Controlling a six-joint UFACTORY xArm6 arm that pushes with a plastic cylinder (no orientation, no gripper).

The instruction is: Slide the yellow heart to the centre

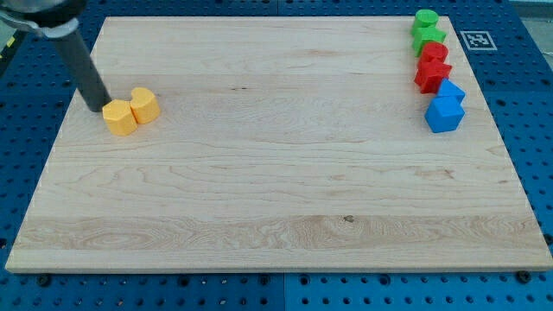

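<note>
Two yellow blocks sit side by side near the board's left edge, touching each other. The right one [144, 104] looks like the yellow heart. The left one [120, 117] is a more orange, angular yellow block. My tip [95, 108] rests on the board just left of the angular yellow block, touching or nearly touching it. The dark rod slants up to the view's top left.
At the board's top right, a column of blocks: two green blocks [426, 21] [429, 40], two red blocks [433, 54] [431, 75], two blue blocks [450, 91] [443, 114]. The wooden board [276, 190] lies on a blue pegboard table with a marker tag [474, 39].
</note>
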